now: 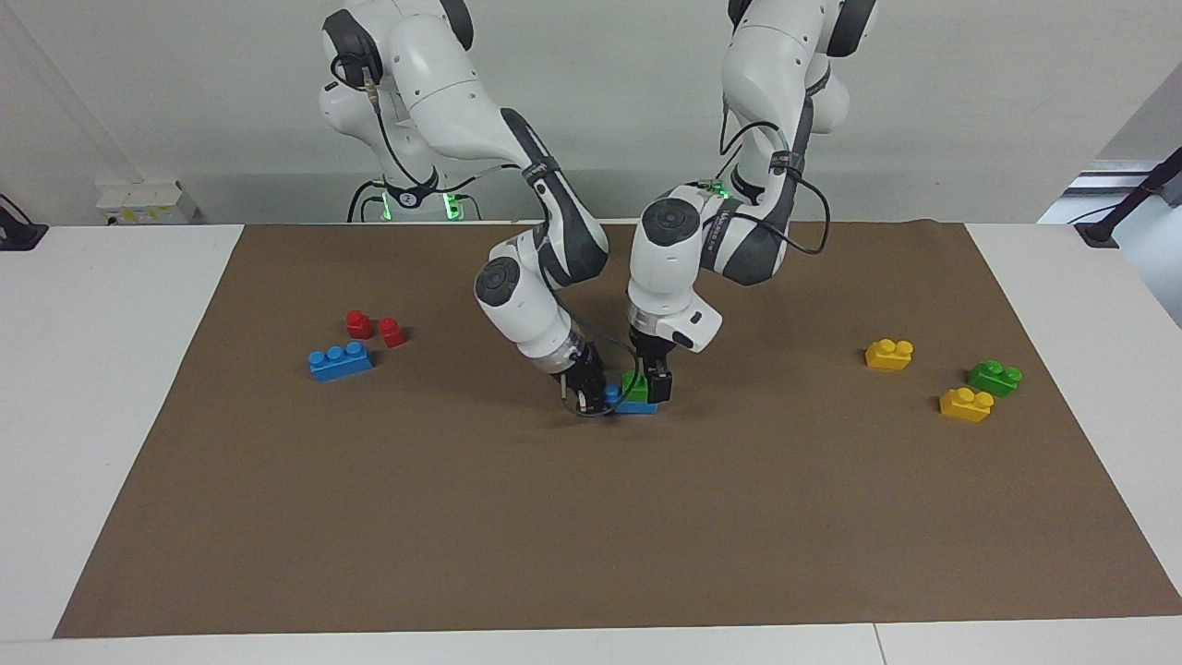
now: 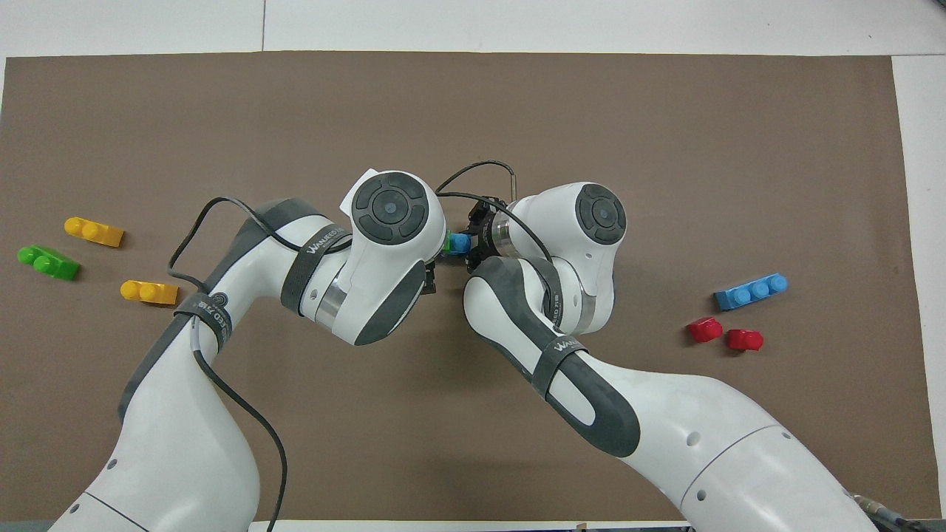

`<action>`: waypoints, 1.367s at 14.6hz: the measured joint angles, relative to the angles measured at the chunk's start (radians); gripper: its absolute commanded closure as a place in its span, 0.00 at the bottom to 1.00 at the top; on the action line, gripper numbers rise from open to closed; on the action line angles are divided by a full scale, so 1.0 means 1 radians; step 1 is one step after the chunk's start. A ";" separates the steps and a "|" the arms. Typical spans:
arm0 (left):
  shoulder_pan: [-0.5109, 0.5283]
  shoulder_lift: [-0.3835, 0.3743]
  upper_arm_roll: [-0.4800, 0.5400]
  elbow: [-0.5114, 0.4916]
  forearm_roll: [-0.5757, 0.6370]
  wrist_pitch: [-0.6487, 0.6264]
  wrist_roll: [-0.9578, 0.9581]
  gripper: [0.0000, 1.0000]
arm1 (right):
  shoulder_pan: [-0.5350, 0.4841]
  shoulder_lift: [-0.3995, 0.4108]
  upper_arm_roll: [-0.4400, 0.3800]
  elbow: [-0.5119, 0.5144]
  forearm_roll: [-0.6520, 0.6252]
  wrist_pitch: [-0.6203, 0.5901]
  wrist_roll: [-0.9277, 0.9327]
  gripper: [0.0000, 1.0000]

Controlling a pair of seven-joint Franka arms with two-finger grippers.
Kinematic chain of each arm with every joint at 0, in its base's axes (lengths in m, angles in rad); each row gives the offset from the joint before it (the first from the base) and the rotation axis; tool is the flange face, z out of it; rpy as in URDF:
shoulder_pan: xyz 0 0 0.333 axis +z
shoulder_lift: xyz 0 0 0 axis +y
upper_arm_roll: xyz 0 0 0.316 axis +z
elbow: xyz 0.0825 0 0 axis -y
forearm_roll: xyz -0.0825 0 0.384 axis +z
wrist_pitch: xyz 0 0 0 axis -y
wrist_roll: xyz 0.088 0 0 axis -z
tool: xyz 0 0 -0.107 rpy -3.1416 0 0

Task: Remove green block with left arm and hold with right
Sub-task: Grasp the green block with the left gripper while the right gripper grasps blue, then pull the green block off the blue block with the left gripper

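Observation:
A green block (image 1: 633, 380) sits on a blue brick (image 1: 635, 405) in the middle of the brown mat. My left gripper (image 1: 649, 380) comes down from above and is open over the green block. My right gripper (image 1: 591, 397) is tilted low at the blue brick's end toward the right arm's side and is shut on it. In the overhead view only a sliver of the green block (image 2: 448, 241) and of the blue brick (image 2: 460, 242) shows between the two hands; the left hand hides its own fingers there.
Toward the left arm's end lie two yellow bricks (image 1: 889, 354) (image 1: 966, 404) and a second green brick (image 1: 995, 377). Toward the right arm's end lie a blue three-stud brick (image 1: 341, 360) and two red pieces (image 1: 358, 323) (image 1: 391, 332).

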 measured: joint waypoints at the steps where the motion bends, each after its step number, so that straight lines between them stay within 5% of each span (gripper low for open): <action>1: -0.003 0.000 0.000 0.000 0.008 0.001 -0.011 0.02 | 0.000 0.000 0.000 0.000 0.000 0.001 0.000 1.00; 3: -0.004 0.001 0.000 0.000 0.012 0.001 -0.017 0.09 | 0.000 0.000 0.000 0.000 0.000 0.002 0.000 1.00; 5: -0.004 0.001 0.001 0.000 0.017 0.002 -0.018 0.28 | 0.000 0.000 0.000 0.000 0.000 0.002 0.000 1.00; 8: -0.004 0.001 0.001 0.000 0.041 0.005 -0.019 0.99 | 0.000 0.000 0.000 -0.001 0.000 0.002 0.000 1.00; 20: -0.001 -0.014 0.001 -0.001 0.065 0.034 -0.010 1.00 | 0.000 0.000 0.001 0.004 0.000 0.016 0.000 1.00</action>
